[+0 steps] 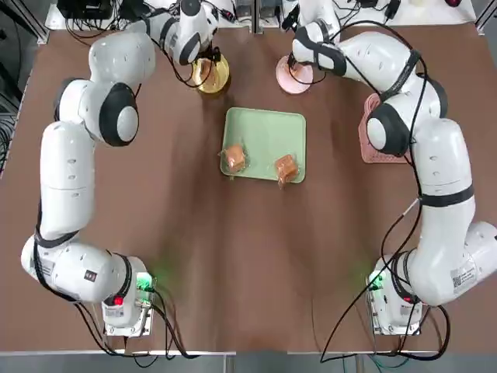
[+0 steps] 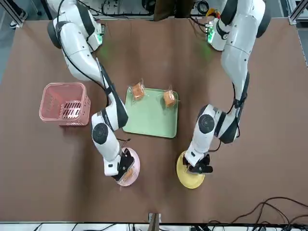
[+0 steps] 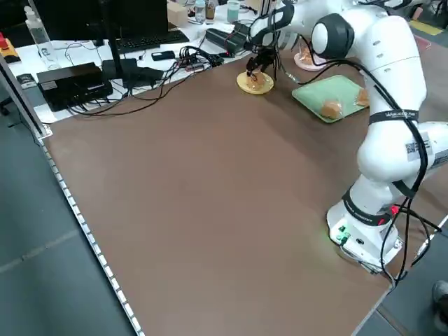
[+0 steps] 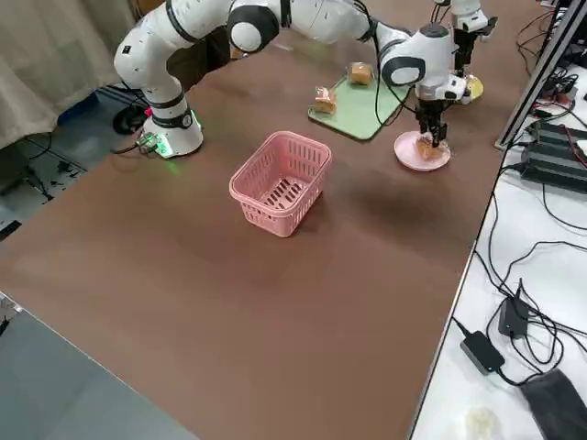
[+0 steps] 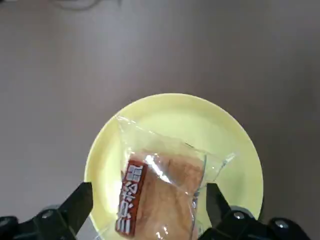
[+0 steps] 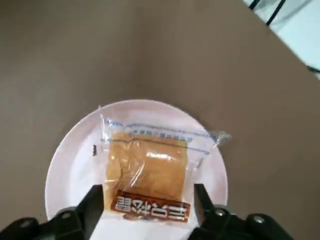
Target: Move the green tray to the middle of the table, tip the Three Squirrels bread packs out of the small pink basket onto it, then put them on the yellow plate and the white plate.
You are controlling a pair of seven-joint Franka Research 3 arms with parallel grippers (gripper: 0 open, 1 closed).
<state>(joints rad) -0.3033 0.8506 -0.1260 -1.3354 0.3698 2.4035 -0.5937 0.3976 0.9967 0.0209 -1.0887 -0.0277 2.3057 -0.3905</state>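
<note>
Smooth brown tabletop [image 1: 186,256] underlies two bent, down-reaching arms [image 1: 66,179]. From overhead, slatted basket [image 1: 368,144] sits at the flat green tray's [image 1: 264,128] three o'clock, white plate [image 1: 286,81] at one, yellow plate [image 1: 222,81] at eleven. Left gripper [image 5: 150,207] and right gripper [image 6: 146,207] spread around plated bread packs [image 6: 147,167]; two more [image 1: 234,158] [image 1: 286,169] touch tray.
</note>
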